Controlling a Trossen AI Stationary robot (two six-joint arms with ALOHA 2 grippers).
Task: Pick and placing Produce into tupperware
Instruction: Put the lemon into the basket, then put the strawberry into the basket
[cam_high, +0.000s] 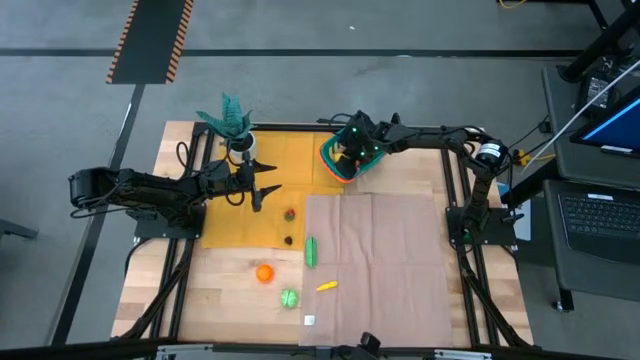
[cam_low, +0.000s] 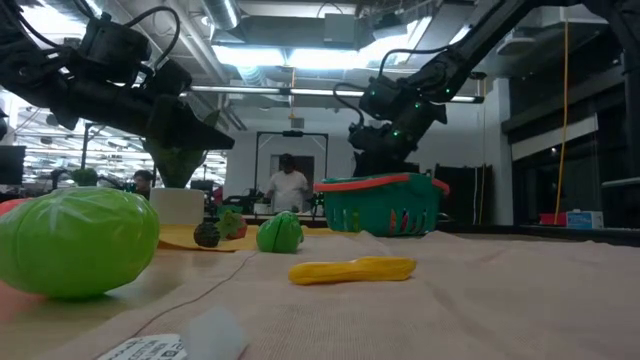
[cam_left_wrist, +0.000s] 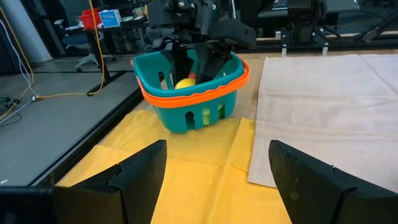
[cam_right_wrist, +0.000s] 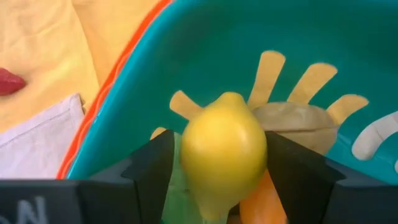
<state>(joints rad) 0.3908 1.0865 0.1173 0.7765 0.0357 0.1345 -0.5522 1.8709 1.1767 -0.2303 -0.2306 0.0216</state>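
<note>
The teal tupperware (cam_high: 338, 166) with its orange-red rim (cam_left_wrist: 186, 94) stands at the far middle, where the yellow cloth (cam_high: 232, 215) meets the beige cloth (cam_high: 375, 260). My right gripper (cam_right_wrist: 221, 180) reaches down into it, open, with a yellow lemon (cam_right_wrist: 224, 155) between its fingers. The lemon lies on green and orange produce (cam_right_wrist: 261, 205) in the tupperware. More produce lies loose on the table: a red piece (cam_high: 290, 213), a dark piece (cam_high: 288, 239), a long green one (cam_high: 311, 250), an orange (cam_high: 264, 272), a green round one (cam_high: 289, 297) and a yellow one (cam_high: 326, 286). My left gripper (cam_left_wrist: 214, 180) hovers open over the yellow cloth. My right gripper comes slanting down from the table's right, its fingers on either side of the lemon's widest part. One finger (cam_right_wrist: 292, 174) meets the lemon's side (cam_right_wrist: 262, 155). A thin slit shows between the other finger (cam_right_wrist: 152, 171) and the lemon. The lemon rests on produce in the tupperware.
A teal plant in a white pot (cam_high: 235, 128) stands at the far left, close to my left gripper. A small white tag (cam_high: 309, 320) lies near the front edge. A person (cam_low: 288, 185) stands in the room beyond the table.
</note>
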